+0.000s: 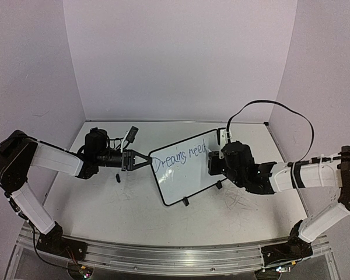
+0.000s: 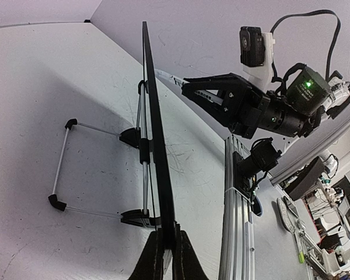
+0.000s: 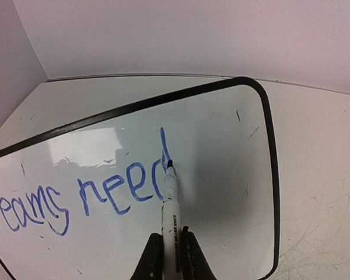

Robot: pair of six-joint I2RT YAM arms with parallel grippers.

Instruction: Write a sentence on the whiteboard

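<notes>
The whiteboard (image 1: 184,172) stands tilted at the table's middle, black-framed, with the sentence (image 1: 178,158) reading "Dreams need" in blue along its top. My left gripper (image 1: 141,160) is shut on the board's left edge, seen edge-on in the left wrist view (image 2: 157,169) with the fingers clamped on the frame. My right gripper (image 1: 213,163) is shut on a white marker (image 3: 171,201). The marker tip touches the board (image 3: 221,146) at the stroke of the last "d" of the sentence (image 3: 122,189).
A small black marker cap (image 1: 118,178) lies on the table near the left arm. The board's wire stand and feet (image 2: 99,169) rest on the table behind it. The aluminium rail (image 1: 163,256) runs along the near edge. The walls close in at the back and sides.
</notes>
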